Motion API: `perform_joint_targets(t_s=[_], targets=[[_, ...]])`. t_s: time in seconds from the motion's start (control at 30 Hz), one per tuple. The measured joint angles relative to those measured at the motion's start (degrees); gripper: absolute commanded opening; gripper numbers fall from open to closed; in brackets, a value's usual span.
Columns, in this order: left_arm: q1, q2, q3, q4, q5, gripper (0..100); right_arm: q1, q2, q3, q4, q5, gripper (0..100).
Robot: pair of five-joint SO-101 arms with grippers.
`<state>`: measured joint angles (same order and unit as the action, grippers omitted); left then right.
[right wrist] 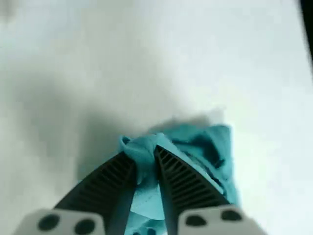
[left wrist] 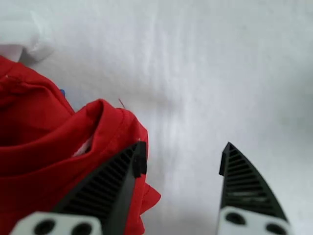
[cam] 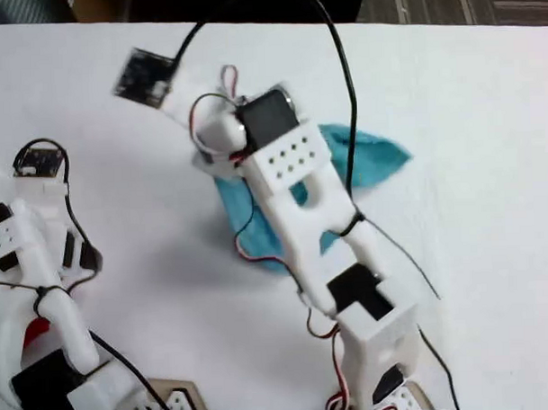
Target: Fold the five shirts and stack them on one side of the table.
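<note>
— What's nearest us?

— The left arm [cam: 34,294], tucked in at the near corner of the table [cam: 486,99]. The left gripper [left wrist: 183,156] has its jaws spread wide with nothing between them but bare tabletop. The red shirt [left wrist: 44,142] is bunched up off to one side. One finger sits right at its edge, and the other is well clear of it.

— So it isn't holding the red one?

— No. I'd say it has to shift sideways toward the cloth before closing would catch anything.

— And farther out?

— The right arm [cam: 301,195] is stretched to mid-table. The right gripper [right wrist: 144,154] has its jaws pinched on a fold at the edge of the teal shirt [right wrist: 205,147].

— Where's the rest of that shirt?

— Back under the arm. From above, the teal shirt [cam: 376,156] lies in a fairly compact patch under the arm near the wrist and reaches only a short way out to the right. I can't tell whether the pinched edge is off the surface.

— Which arm is better placed for it?

— The right one, clearly. The left is well away. In my view a fold means carrying that edge back over the body of the cloth behind the jaws.
</note>
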<state>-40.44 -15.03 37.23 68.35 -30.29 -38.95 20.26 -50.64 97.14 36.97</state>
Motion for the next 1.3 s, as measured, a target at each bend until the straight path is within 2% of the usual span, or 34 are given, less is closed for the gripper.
perform_joint_targets(t_s=[0.3,0.4,0.47,0.6,0.67,0.83,0.97,1.13,1.3], targets=[[0.1,0.0,0.0,0.0,0.0,26,-9.1,0.0,-12.7,0.0,0.0,2.1],[0.1,0.0,0.0,0.0,0.0,26,-9.2,0.0,-12.2,0.0,0.0,2.5],[0.1,0.0,0.0,0.0,0.0,26,-8.3,0.2,-9.7,0.0,0.0,7.8],[0.1,0.0,0.0,0.0,0.0,26,-3.5,1.6,-4.0,0.0,0.0,27.0],[0.1,0.0,0.0,0.0,0.0,26,-0.5,1.6,-2.8,0.0,-0.2,31.4],[0.1,0.0,-1.2,0.1,0.0,27,5.3,1.6,-2.6,0.0,-2.7,31.5],[0.3,0.0,-5.0,2.0,0.0,27,12.7,1.6,-1.4,0.0,-7.7,31.5],[4.3,0.0,-14.0,3.7,0.0,27,21.2,3.3,4.8,0.0,-10.9,31.5],[10.1,0.0,-17.0,-5.4,-0.2,27,24.7,5.1,17.7,-0.1,-11.4,31.5]])
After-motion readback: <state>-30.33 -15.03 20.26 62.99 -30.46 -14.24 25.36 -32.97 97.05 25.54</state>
